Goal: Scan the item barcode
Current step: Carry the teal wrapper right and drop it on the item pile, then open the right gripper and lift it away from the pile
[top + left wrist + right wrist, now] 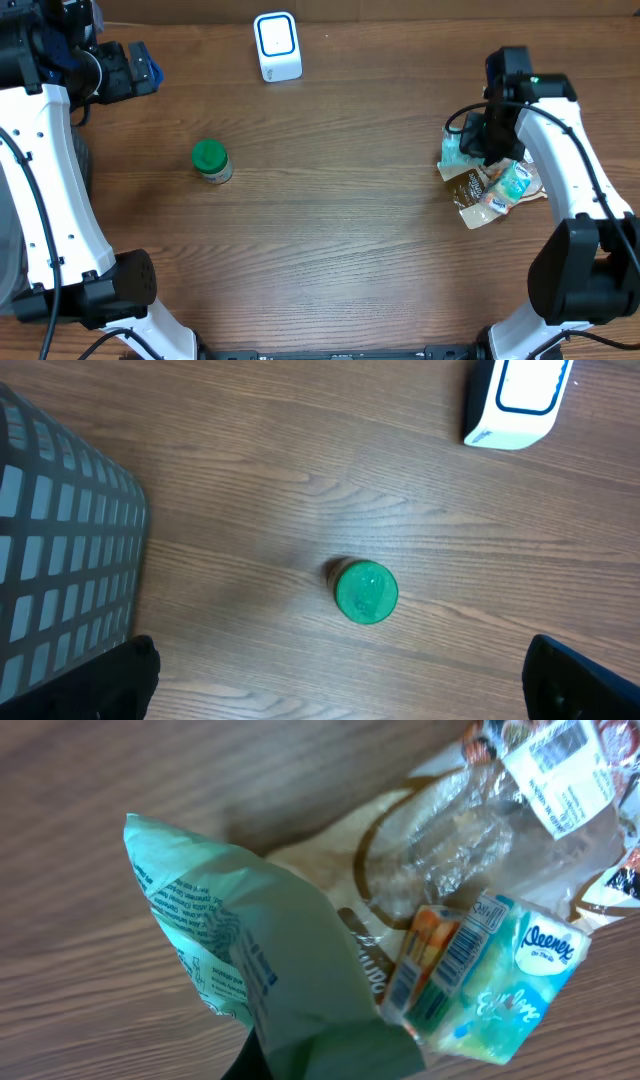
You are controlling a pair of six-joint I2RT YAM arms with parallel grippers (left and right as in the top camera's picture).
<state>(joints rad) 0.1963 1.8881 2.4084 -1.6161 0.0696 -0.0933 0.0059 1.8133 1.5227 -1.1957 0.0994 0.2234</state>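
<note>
The right gripper (480, 142) sits over the small heap of packets at the right edge of the table (350, 250). Its fingers are pressed together on the upper edge of the green packet (240, 945), the item to be scanned. In the right wrist view the packet rises straight toward the camera, its top corner disappearing between the dark fingers at the bottom of the frame. This looks like a pinch on a thin flap, which suits something flat and floppy that cannot be grasped around its body. The packet hangs above a clear bag (450, 850) and a tissue pack (515, 970), both lying flat just below it, so the grip on its top corner will probably open to let it down onto them. Print runs down the facing side, but I cannot tell whether a barcode is among it. The scanner (277, 45) stands well apart, at the far middle of the table with its window facing inward, so the packet would have to be carried across and turned toward it. The left gripper (140, 70) hangs at the far left with its fingers spread wide and holding nothing. It is clear of the path, above a green-lidded jar (366, 592) that stands upright on its own, near a mesh basket (60, 530).
</note>
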